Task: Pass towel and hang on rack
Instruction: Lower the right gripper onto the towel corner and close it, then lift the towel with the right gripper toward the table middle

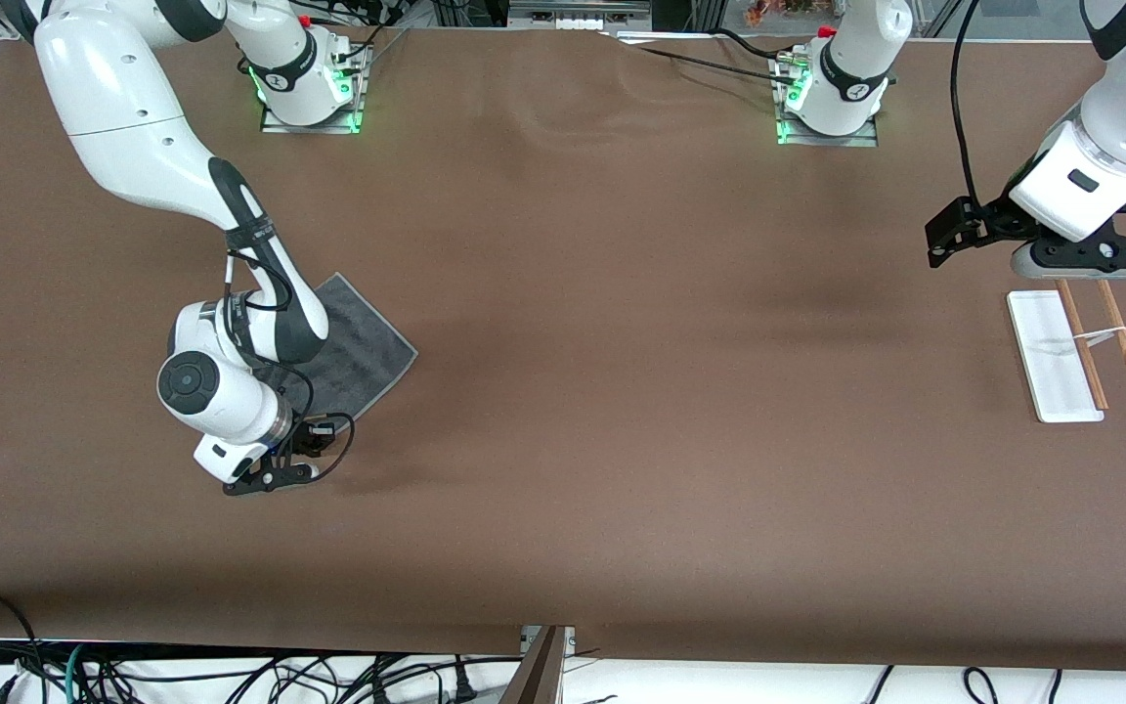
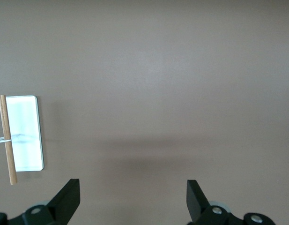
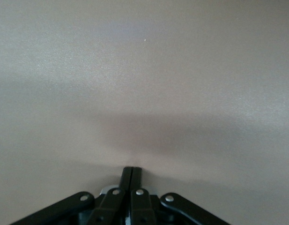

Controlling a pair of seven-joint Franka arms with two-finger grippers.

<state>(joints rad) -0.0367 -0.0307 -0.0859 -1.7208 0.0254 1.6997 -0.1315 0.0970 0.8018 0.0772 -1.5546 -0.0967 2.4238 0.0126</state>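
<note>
Towel [image 1: 360, 350] flat on table [image 1: 622, 391] at right arm's end, grey side up. Right gripper [image 3: 132, 172] fingers together, just closed on the towel's near corner, low over the table. Left gripper [image 2: 133, 197] spread wide, above the rack [image 1: 1081, 352].

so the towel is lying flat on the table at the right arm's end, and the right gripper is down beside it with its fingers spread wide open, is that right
Not quite. The towel does lie flat at the right arm's end, and the right gripper is low at its near corner, but its fingers are shut. The right wrist view shows the two fingertips pressed together.
</note>
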